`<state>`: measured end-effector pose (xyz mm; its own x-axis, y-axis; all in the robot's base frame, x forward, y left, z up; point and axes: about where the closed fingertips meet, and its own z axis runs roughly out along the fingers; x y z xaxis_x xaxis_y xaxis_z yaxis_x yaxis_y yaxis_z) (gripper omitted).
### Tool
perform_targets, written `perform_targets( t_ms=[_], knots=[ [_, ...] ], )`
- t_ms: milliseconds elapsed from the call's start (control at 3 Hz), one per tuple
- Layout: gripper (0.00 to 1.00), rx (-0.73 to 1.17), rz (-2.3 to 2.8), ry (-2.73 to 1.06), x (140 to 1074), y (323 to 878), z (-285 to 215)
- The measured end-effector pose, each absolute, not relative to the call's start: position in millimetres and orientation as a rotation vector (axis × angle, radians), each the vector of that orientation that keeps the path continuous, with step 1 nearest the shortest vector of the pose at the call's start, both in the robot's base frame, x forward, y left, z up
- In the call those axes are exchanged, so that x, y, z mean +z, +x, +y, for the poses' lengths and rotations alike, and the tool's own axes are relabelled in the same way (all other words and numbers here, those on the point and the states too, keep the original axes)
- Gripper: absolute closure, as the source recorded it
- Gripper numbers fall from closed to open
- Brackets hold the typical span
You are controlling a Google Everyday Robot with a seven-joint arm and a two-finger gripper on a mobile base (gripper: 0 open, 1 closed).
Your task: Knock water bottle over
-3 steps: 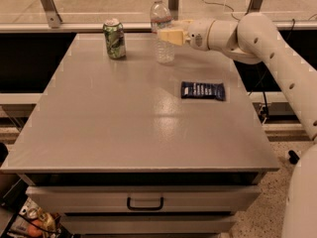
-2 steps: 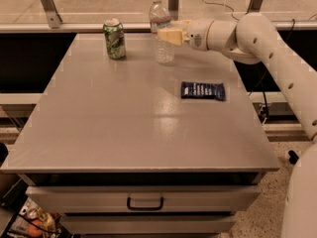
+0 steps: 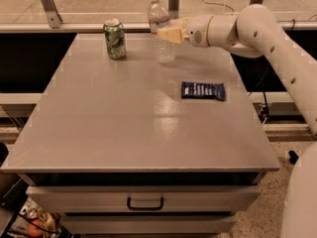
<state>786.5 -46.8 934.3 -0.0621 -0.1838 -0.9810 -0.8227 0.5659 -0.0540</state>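
Claw (image 3: 171, 34) at the table's far edge, right at the bottle's label band: cream plastic, matt. Behind it the arm (image 3: 257, 29), a smooth white plastic shell with a soft sheen. The bottle (image 3: 165, 51) is clear ribbed plastic, glossy, with a white plastic cap. The can (image 3: 114, 38) is green metal, shiny. The table (image 3: 124, 118) top is grey, smooth and semi-matt, catching a pale glare mid-surface. On it lies a dark blue packet (image 3: 203, 90) in a slick wrapper. Below is a matt grey drawer (image 3: 89, 202) with a dark handle (image 3: 145, 203).
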Motion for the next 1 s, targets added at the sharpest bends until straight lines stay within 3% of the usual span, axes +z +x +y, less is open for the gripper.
perform_targets(
  t_ms=[1000],
  knots=[
    [1.0, 0.411, 1.787, -1.065, 991.5, 764.7, -82.6]
  ],
)
